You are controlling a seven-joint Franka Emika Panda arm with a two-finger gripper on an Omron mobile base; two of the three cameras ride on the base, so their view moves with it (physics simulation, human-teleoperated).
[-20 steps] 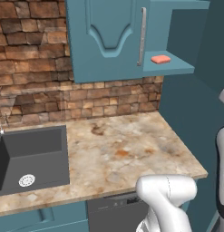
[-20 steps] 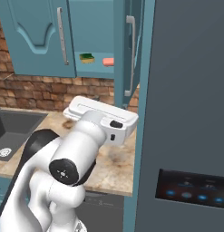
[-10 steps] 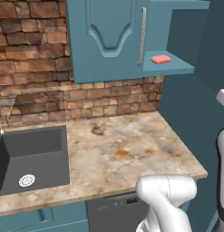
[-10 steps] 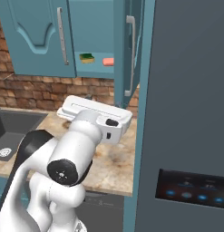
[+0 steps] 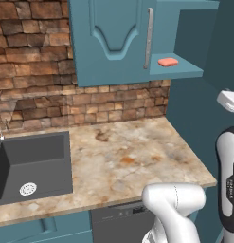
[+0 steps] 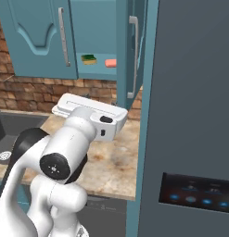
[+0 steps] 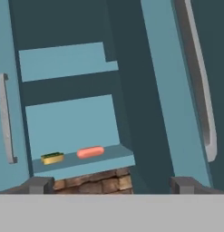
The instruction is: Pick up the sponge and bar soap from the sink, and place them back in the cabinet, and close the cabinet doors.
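The gripper (image 7: 111,185) hangs released, jaws spread wide and holding nothing, facing the cabinet (image 7: 68,63). Just ahead, the right door (image 7: 170,90) stands open, edge-on. Farther in, the sponge (image 7: 52,157) and soap (image 7: 90,152) sit side by side on the shelf. To close well, I'd push the door's outer face near its handle (image 7: 202,86).

The sponge (image 7: 52,157), yellow with a dark green top, and the salmon-pink bar soap (image 7: 90,152) are lying flat and just apart on the lower shelf of the teal cabinet (image 7: 68,118). Of the cabinet doors, the left one (image 6: 39,37) is sitting shut and the right one (image 6: 132,55) is standing open. The dark grey sink (image 5: 35,166) is lying recessed in the counter, showing its white round drain.
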